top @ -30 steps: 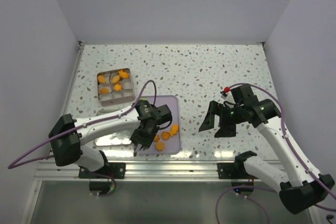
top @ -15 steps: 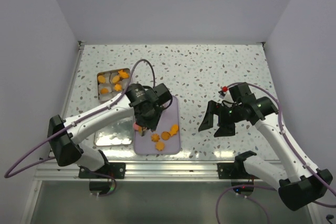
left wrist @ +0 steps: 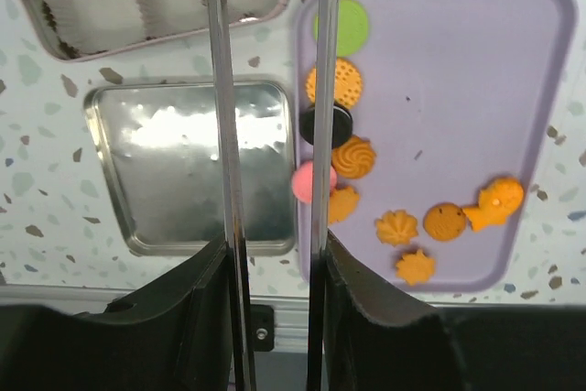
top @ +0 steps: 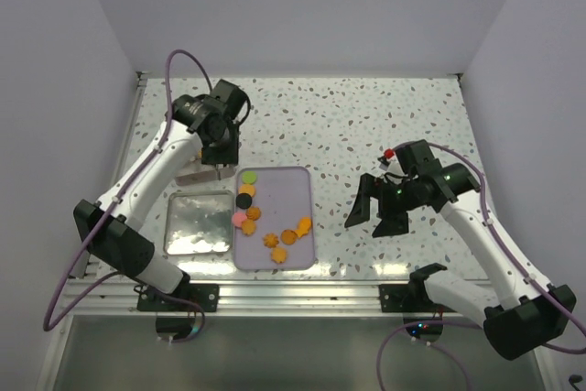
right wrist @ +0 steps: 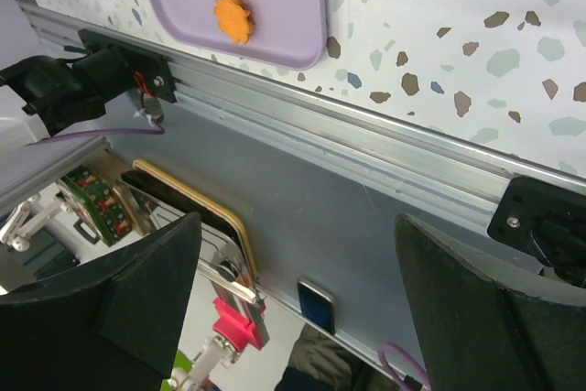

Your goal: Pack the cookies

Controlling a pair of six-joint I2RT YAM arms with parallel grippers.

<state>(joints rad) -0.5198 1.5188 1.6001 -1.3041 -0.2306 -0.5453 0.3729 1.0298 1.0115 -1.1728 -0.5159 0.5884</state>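
Several cookies (left wrist: 352, 157) lie on the purple tray (left wrist: 439, 89): mostly orange, plus a green, a black and a pink one along its left side. In the top view the cookies (top: 247, 208) sit on the tray (top: 288, 194). My left gripper (left wrist: 270, 254) is shut on the metal tongs (left wrist: 226, 135), whose two arms run up out of frame, so their tips are hidden. That left gripper (top: 218, 148) hovers over the square tin (left wrist: 137, 41), which holds paper cups and orange cookies. My right gripper (top: 375, 212) is open and empty, right of the tray.
The silver tin lid (top: 197, 222) lies just left of the tray, below the tin (top: 189, 174). The right wrist view looks past the table's front rail (right wrist: 385, 162), with the tray's corner and a cookie (right wrist: 233, 17) at top left. Walls enclose the table.
My left arm has swung from the tray's near left corner up and left to above the tin, carrying the tongs and uncovering the tray's left-side cookies. The right arm has barely moved.
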